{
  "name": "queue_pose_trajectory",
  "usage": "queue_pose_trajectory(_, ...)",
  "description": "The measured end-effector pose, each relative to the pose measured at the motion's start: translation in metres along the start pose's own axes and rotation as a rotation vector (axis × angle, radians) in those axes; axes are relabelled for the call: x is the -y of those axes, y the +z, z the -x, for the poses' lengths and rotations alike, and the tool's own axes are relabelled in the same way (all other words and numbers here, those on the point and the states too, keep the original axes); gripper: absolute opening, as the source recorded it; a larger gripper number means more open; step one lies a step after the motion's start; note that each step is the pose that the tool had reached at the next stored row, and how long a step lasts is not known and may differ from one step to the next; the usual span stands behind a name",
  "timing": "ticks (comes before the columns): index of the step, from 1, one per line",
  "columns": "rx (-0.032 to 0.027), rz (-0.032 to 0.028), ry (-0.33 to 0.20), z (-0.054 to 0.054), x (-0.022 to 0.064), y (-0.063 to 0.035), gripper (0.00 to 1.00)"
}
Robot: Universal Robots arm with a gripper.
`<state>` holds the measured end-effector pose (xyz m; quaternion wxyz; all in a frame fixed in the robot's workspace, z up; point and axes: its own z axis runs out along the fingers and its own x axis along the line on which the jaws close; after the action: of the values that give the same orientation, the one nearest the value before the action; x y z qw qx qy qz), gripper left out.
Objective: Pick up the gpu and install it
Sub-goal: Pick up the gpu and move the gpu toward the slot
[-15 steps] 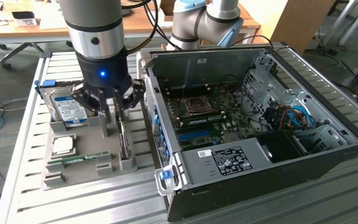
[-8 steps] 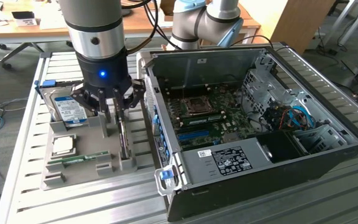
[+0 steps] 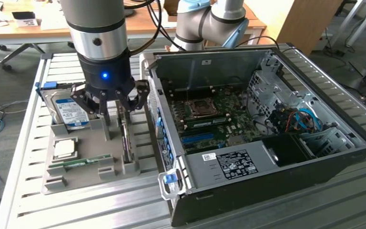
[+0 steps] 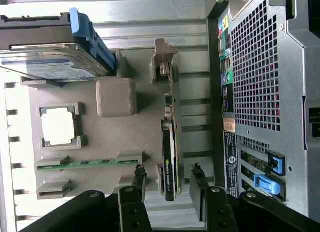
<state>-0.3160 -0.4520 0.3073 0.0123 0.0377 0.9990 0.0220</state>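
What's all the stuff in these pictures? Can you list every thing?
gpu: one, green board with a dark face, standing on edge in a tray slot
hard drive: one, blue-and-white label, in the tray
processor chip: one, silver, flat in a tray pocket
memory stick: one, green, in a narrow tray slot
tray: one, grey, on the table, at the exterior view's left of the case
computer case: one, black and silver, side open
motherboard: one, green, inside the case
table: one, silver slats
arm: one, silver and black, above the tray
gripper: one, black, open, a finger on each side of the gpu
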Motion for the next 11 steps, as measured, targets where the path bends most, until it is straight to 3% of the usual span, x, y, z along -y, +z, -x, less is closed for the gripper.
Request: queue_pose_trajectory(11,0.0001,0.0,0.0,0.0028,-0.0002,0.0001,0.49)
